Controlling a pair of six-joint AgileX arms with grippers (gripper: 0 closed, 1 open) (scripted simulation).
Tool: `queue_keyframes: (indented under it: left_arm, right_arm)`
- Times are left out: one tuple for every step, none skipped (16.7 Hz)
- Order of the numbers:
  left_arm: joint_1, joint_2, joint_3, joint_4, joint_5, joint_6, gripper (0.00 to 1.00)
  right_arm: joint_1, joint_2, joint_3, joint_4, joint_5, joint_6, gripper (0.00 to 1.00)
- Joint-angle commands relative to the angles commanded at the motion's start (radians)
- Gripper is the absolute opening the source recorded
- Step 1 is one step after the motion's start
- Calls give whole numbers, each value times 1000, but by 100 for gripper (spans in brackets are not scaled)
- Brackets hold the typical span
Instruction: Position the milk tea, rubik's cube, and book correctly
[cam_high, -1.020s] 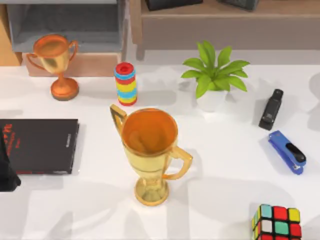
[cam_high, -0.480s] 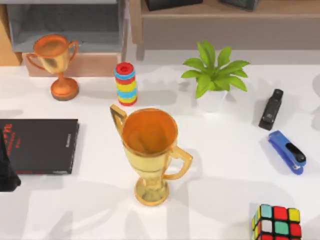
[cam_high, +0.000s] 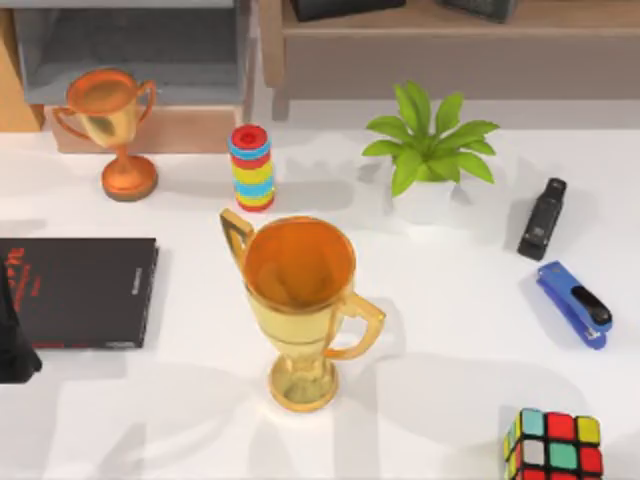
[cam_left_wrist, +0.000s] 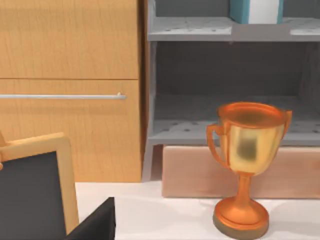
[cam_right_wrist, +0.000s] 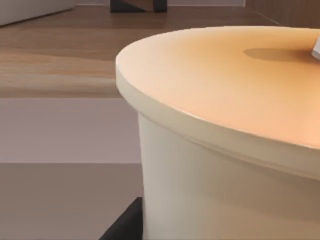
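Note:
The rubik's cube (cam_high: 553, 447) sits at the table's front right corner, with nothing touching it. The book (cam_left_wrist: 254, 10), light teal with pale page edges, stands on the upper grey shelf in the left wrist view. A cream cup with a flat lid, the milk tea (cam_right_wrist: 235, 150), looms very close in the right wrist view, with a dark part of my right gripper (cam_right_wrist: 125, 224) beside its wall. My left arm (cam_high: 14, 340) is a dark shape at the table's left edge, beside the black book (cam_high: 82, 291).
A large gold trophy (cam_high: 300, 300) stands mid-table and a smaller one (cam_high: 112, 125) at the back left. A stack of coloured rings (cam_high: 252, 166), a potted plant (cam_high: 428, 150), a black stapler (cam_high: 542, 218) and a blue stapler (cam_high: 574, 303) lie around them. Shelves line the back.

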Motion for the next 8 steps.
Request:
queue_keyframes:
  left_arm:
    - [0,0,0,0,0,0,100]
    - [0,0,0,0,0,0,100]
    - [0,0,0,0,0,0,100]
    - [0,0,0,0,0,0,100]
    - [0,0,0,0,0,0,100]
    - [0,0,0,0,0,0,100]
    - [0,0,0,0,0,0,100]
    - [0,0,0,0,0,0,100]
  right_arm:
    - [0,0,0,0,0,0,0]
    - [0,0,0,0,0,0,8]
    - [0,0,0,0,0,0,15]
    - [0,0,0,0,0,0,23]
    - [0,0,0,0,0,0,30]
    - [0,0,0,0,0,0,38]
    - [0,0,0,0,0,0,45]
    - [0,0,0,0,0,0,53]
